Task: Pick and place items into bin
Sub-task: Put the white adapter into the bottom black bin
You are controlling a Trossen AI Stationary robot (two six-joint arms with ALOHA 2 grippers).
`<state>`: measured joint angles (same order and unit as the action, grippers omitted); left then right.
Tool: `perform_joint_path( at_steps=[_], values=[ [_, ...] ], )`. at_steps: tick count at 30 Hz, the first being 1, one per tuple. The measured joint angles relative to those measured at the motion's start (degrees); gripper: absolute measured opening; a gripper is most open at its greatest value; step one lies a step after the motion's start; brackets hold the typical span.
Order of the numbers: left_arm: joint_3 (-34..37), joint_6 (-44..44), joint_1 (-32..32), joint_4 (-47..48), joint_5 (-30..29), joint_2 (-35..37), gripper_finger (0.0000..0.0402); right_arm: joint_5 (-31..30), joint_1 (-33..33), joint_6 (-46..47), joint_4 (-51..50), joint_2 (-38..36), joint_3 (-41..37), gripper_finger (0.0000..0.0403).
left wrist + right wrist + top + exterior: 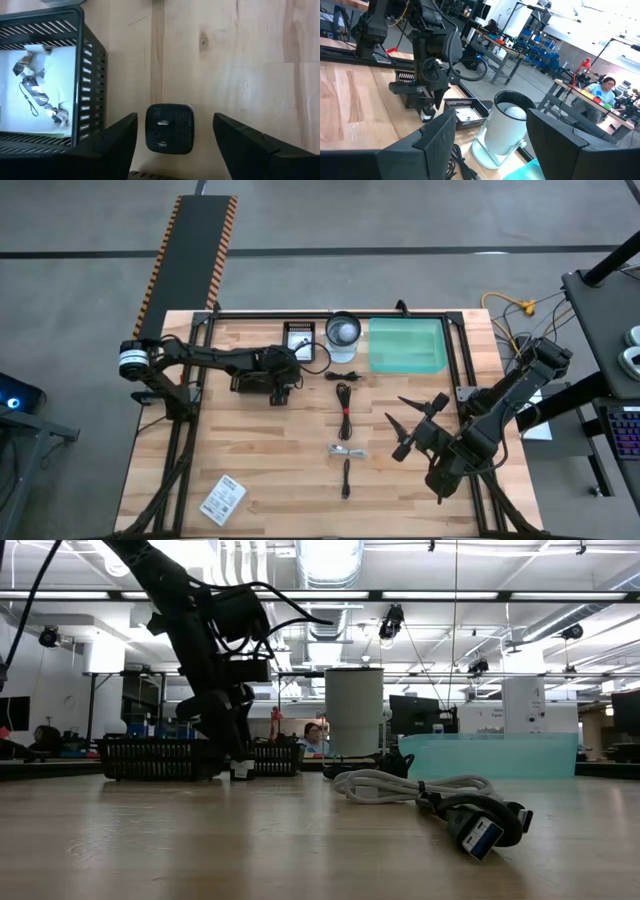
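Beside black bin (pixel 85 75), left hand (pixel 172 140) open astride small black charger (pixel 169 128)

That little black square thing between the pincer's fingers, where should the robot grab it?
Probably by its two opposite side edges, coming straight down from above. The small black block lies flat on the wooden table beside the black slotted bin, and the left pincer is open with one finger on each side, so closing should squeeze its sides. The right pincer waits open, farther off.
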<state>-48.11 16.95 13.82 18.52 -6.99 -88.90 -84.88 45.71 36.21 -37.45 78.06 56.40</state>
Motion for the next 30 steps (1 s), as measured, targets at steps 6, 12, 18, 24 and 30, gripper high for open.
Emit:
perform_joint_path(
  at_steps=[6, 12, 18, 24, 30],
  values=[
    [0.1, 0.0, 0.5, 0.0, 0.6, 0.0, 0.0215, 0.0, 0.0, 0.0, 0.0, 0.0, -0.2, 0.0228],
    [0.2, -0.1, 0.9, -0.7, 0.7, 0.0, 0.0214, 0.0, 0.0, 0.0, 0.0, 0.0, -0.4, 0.0228],
    [0.7, -0.1, 0.9, -1.6, 0.7, 0.0, 0.0214, 1.4, 0.0, 0.0, 0.0, 0.0, -0.5, 0.0228],
    [0.9, -0.2, 1.0, -1.6, 0.7, 0.0, 0.0214, 1.5, 0.0, 0.0, 0.0, 0.0, -0.5, 0.0228],
    [1.3, -1.5, 1.1, -1.6, 0.9, 0.0, 0.0214, 1.5, 0.0, 0.0, 0.0, 0.0, -0.5, 0.0228]
  ],
)
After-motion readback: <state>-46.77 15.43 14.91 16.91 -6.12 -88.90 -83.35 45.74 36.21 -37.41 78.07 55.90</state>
